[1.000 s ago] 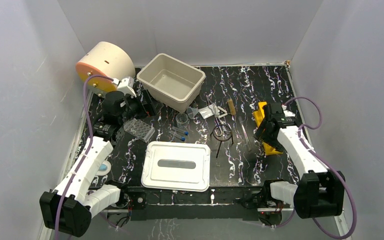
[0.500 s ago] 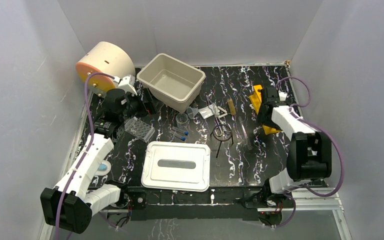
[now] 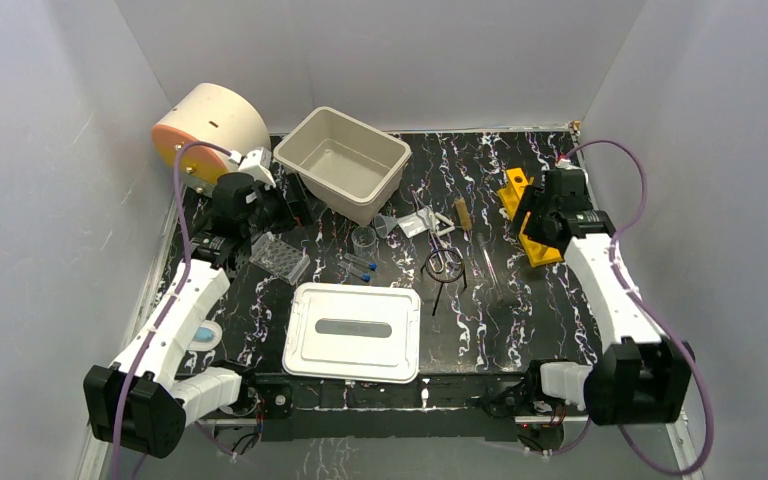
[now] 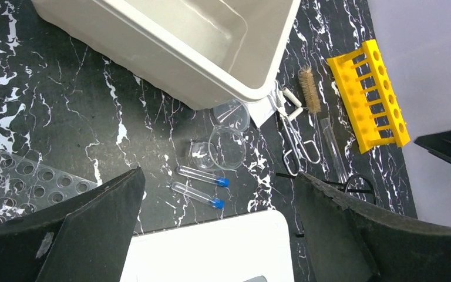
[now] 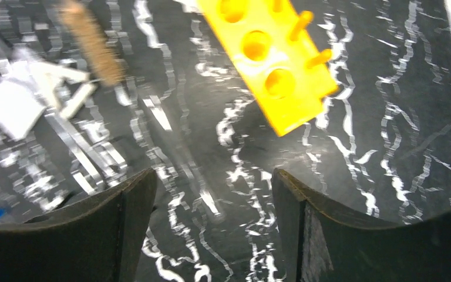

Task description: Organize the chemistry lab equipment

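As viewed from its wrist, found the right gripper (image 5: 211, 182) wide open and empty, with the yellow rack (image 5: 270, 59) lying on the table (image 5: 387, 147) just ahead, long axis slanting away leftward. Saw the left gripper (image 4: 218, 176) fully open, bare, well apart.

Plain pale grey walls (image 3: 460, 50) enclose a black tabletop (image 3: 550, 165) veined with white, evenly lit

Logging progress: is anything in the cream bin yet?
Empty: the bin shows a bare floor; blue-capped vials and beaker lie outside it on the table.
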You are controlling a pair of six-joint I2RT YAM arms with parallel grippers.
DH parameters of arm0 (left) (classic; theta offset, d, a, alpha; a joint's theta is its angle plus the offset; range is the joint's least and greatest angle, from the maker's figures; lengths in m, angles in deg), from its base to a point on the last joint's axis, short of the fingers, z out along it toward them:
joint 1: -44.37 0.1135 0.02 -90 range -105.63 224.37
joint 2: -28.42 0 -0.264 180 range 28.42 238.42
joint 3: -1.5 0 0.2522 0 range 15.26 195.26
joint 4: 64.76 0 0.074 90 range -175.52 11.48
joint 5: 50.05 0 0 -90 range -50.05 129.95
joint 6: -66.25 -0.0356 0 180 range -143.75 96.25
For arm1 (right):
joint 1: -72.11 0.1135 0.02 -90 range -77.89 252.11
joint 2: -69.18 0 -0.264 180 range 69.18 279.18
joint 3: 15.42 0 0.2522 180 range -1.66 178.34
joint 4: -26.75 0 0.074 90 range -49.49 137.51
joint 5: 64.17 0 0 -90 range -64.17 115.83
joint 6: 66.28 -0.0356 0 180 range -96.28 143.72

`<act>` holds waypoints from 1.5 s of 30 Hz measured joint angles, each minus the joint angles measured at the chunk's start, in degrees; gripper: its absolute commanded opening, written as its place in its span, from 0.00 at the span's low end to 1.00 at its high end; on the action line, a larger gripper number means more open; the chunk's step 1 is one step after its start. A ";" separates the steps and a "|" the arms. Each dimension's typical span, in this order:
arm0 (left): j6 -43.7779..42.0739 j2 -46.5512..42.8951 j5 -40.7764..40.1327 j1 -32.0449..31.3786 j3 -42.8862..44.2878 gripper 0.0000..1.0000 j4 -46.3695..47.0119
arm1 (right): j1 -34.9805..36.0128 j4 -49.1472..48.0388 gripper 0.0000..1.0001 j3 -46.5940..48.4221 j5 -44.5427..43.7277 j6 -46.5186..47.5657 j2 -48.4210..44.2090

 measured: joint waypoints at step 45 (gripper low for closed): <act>3.61 7.56 6.12 0.00 6.82 0.98 -2.78 | 9.38 -9.51 0.27 4.22 4.92 9.27 30.05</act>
